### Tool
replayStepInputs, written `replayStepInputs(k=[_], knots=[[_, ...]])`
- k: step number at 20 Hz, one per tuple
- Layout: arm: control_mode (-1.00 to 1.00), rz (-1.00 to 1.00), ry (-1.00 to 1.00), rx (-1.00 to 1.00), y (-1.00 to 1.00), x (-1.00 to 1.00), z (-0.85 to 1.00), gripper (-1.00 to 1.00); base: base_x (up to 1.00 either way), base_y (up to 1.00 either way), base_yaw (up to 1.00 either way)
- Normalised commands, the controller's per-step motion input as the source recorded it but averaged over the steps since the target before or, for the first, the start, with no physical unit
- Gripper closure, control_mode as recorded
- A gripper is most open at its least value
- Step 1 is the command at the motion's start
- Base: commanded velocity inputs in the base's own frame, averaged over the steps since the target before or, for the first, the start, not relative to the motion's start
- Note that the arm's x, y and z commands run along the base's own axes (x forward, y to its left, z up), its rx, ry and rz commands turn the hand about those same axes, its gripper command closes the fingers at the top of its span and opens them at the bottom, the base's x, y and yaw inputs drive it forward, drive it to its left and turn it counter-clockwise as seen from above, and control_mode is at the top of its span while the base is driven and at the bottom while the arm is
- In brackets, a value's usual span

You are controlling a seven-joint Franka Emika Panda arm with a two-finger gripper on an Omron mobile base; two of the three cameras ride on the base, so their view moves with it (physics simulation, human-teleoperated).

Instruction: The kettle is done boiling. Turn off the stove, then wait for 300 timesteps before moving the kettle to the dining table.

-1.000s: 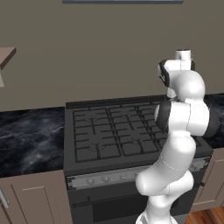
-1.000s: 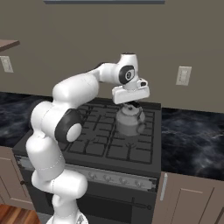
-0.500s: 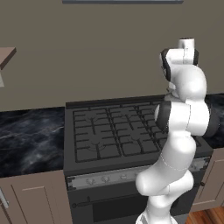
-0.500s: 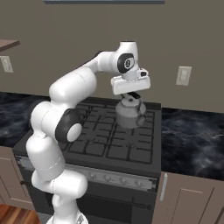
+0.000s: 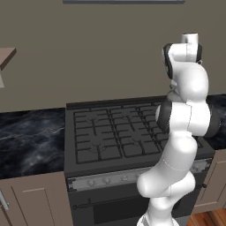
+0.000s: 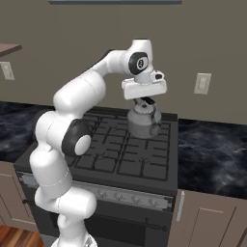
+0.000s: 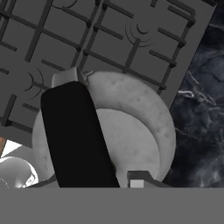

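Above the stove, the arm arches up with its gripper clenched on the kettle handle, lifted clear of the grates, black marble counter at three o'clock.

2 base views flank stove — hand view looks down.

A kitchen: gas stove, marble counter, brown cabinets.
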Motion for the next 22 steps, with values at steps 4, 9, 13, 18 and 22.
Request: replayStepInputs(k=[4, 9, 13, 18, 22], knots=[[-1.0, -0.02, 0.02, 0.0, 0.0, -0.03, 0.1, 1.0, 0.0, 0.0, 0.0], [-1.0, 0.0, 0.01, 0.0, 0.0, 0.0, 0.0, 1.0, 0.0, 0.0, 0.0], [-1.0, 0.0, 0.0, 0.0, 0.0, 0.01, 0.0, 1.0, 0.0, 0.0, 0.0], [-1.0, 0.0, -0.01, 0.0, 0.0, -0.04, 0.0, 1.0, 0.0, 0.0, 0.0], [1.0, 0.0, 0.0, 0.0, 0.0, 0.0, 0.0, 1.0, -0.56, -0.01, -0.05]])
